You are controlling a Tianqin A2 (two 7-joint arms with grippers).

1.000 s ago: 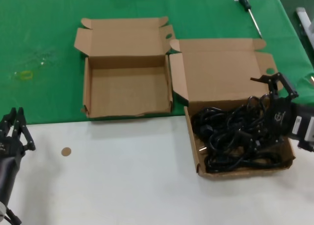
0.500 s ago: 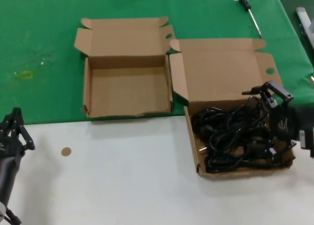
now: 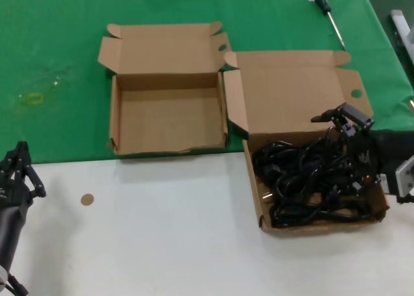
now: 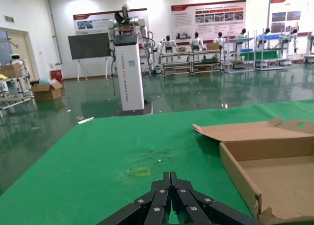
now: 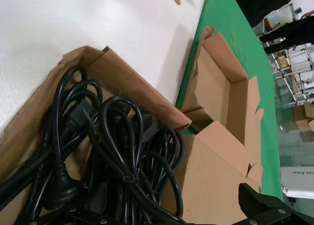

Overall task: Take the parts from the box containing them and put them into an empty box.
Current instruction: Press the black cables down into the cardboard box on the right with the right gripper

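Observation:
The parts, a tangle of thin black cords (image 3: pixel 310 179) with plugs, fill the wider low box (image 3: pixel 294 92) at the right. My right gripper (image 3: pixel 336 155) stands open over the right side of that tangle, one finger by the lid and the other down among the cords. In the right wrist view the cords (image 5: pixel 113 151) lie between the spread fingers of the right gripper (image 5: pixel 167 215), and nothing is gripped. The empty box (image 3: pixel 168 118) sits open to the left, with its wall (image 4: pixel 240 173) also in the left wrist view. My left gripper (image 4: pixel 171 178) is shut and parked at the near left (image 3: pixel 18 173).
A black-handled screwdriver (image 3: pixel 326 11) lies on the green cloth (image 3: pixel 58 50) behind the boxes. A grey object (image 3: pixel 402 26) pokes in at the far right edge. A small brown disc (image 3: pixel 87 199) lies on the white table (image 3: pixel 162 244) in front.
My right gripper has turned and dropped lower into the cord box, still open. The left gripper shifted only slightly. Boxes and cords have not moved.

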